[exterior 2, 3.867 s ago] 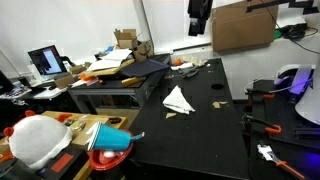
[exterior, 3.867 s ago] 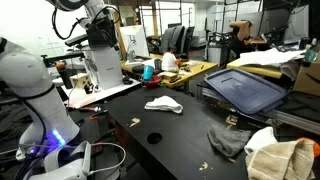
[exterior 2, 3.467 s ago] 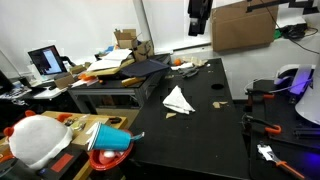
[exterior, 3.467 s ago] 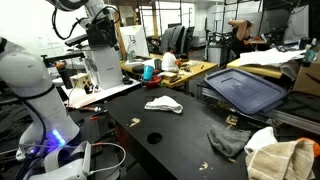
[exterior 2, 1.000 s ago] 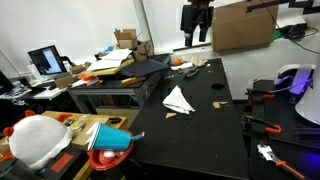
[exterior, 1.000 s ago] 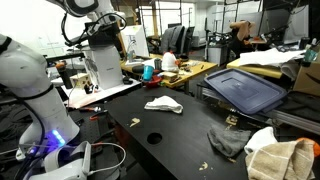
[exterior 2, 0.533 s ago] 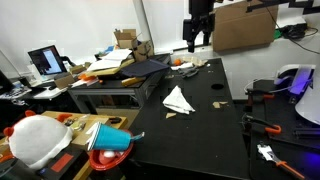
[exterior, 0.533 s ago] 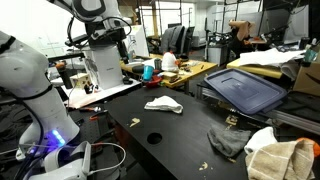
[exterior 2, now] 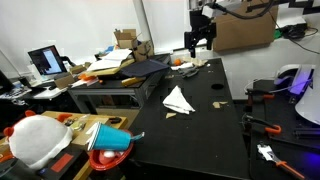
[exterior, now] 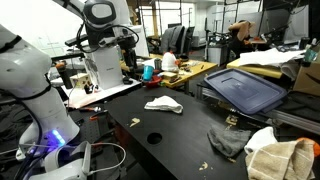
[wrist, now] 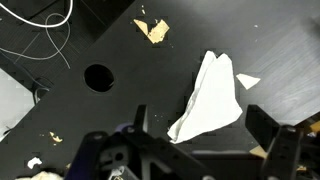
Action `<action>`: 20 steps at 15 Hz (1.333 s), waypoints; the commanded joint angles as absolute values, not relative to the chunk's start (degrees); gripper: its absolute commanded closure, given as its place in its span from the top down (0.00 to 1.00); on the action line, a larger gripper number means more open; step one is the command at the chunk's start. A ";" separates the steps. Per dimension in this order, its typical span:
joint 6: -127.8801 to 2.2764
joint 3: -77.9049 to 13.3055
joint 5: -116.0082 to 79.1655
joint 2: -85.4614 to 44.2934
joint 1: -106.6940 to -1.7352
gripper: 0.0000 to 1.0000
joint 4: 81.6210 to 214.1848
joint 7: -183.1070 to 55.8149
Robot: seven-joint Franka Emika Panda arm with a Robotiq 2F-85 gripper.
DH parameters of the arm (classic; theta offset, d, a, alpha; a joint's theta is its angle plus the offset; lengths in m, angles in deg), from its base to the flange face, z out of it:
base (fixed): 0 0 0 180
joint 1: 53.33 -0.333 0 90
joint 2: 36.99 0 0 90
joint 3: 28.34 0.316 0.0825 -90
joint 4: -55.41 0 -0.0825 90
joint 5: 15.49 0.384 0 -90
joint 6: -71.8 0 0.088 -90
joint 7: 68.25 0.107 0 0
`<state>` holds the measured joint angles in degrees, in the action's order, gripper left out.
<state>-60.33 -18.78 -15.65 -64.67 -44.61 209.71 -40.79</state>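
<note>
Hovering hand [exterior 2: 199,47]: fingers apart, holding nothing — high over the black worktop [exterior 2: 205,125].
Crumpled white cloth [wrist: 212,95]: flat mid-worktop, beneath the hand.
Approach: I'd centre on its thick fold — then descend straight.

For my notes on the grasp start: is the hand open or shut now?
Open: in the wrist view the hand shows its fingers far apart, holding nothing, above the white cloth.
</note>
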 commanded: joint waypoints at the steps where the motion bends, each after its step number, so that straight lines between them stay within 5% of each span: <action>1: -63.63 -20.45 -17.60 -58.41 -43.11 1.00 206.98 -38.50; 20: -69.30 -27.12 -19.72 -31.26 -50.49 1.00 190.24 -38.11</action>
<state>-69.55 -25.86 -19.73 -33.60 -47.90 192.68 -39.66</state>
